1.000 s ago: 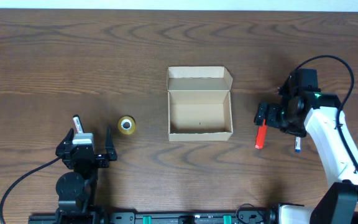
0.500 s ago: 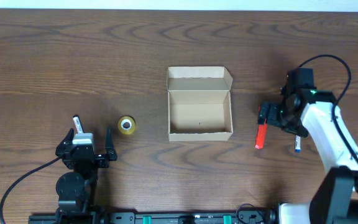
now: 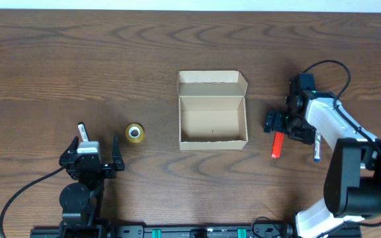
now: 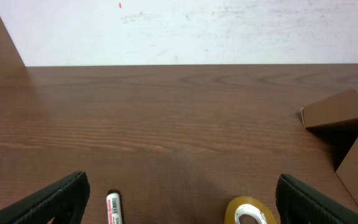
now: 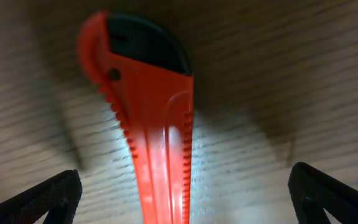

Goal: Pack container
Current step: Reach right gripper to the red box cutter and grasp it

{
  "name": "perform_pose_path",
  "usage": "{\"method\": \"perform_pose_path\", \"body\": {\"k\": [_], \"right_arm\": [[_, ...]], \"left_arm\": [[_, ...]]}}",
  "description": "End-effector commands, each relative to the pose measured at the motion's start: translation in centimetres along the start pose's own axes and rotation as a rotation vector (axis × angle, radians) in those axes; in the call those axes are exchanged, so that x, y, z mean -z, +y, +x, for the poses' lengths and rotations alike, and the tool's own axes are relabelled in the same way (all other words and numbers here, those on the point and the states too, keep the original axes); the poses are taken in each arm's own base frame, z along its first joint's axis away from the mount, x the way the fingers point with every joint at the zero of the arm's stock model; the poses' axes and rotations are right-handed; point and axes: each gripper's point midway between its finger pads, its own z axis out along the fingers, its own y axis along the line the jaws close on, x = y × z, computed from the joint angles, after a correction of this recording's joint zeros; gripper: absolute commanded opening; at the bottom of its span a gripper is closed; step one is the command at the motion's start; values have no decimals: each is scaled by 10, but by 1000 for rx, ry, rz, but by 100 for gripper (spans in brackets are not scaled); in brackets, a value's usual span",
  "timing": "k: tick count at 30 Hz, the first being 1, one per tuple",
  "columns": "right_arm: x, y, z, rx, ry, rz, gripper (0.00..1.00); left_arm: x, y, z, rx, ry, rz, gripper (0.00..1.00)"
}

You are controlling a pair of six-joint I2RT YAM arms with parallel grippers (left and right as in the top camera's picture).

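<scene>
The tan cardboard container (image 3: 213, 122) stands open at the table's middle, its flap lid folded back; a corner of it shows in the left wrist view (image 4: 340, 118). A red utility knife (image 3: 277, 145) lies right of it. My right gripper (image 3: 276, 125) hovers over the knife's upper end, open, with the knife (image 5: 154, 124) between the fingers (image 5: 185, 199). A yellow tape roll (image 3: 135, 133) lies left of the box. My left gripper (image 3: 98, 151) is open and empty at the front left, with the tape roll (image 4: 248, 212) and a white marker (image 4: 113, 208) ahead of it (image 4: 179, 199).
The white marker (image 3: 82, 130) lies by the left gripper. A blue-tipped marker (image 3: 317, 149) lies right of the red knife, beside the right arm.
My right gripper has moved left and slightly forward, now over the red knife's upper end. The left arm and the other objects have not moved.
</scene>
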Motion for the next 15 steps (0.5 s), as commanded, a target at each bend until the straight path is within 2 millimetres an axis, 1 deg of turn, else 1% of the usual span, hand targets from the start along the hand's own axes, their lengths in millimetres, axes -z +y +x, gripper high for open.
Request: {"method": "perform_pose_path", "body": {"k": [1,5,6,7,8,9,11,12,15], "right_arm": [[-11,1,5,-12,30,12,99],[-15,2,2,-13,24,10,99],[-15,2,1,-13,20,8,97],[-15,2,0,-13,17,7,93],[-15,3,-1,-13,14,6,84],[-15,3,-1,-13,12,6,72],[-15,3,-2,-13,9,5,45],[-15,3,-3,-14,6,4,29],[-15,4,-5,-14,-4,0,1]], "left_arm": [[-3,1,16,2,36,-5,95],[-3,1,16,2,36,-5,95],[-3,1,16,2,36,-5,95],[-3,1,16,2,36,-5,95],[-3,1,16,2,36,-5,95],[-3,1,16,2,36,-5,95],[-3,1,16,2,36,-5,95],[-3,1,16,2,36,-5,95],[-3,1,16,2,36,-5,95]]}}
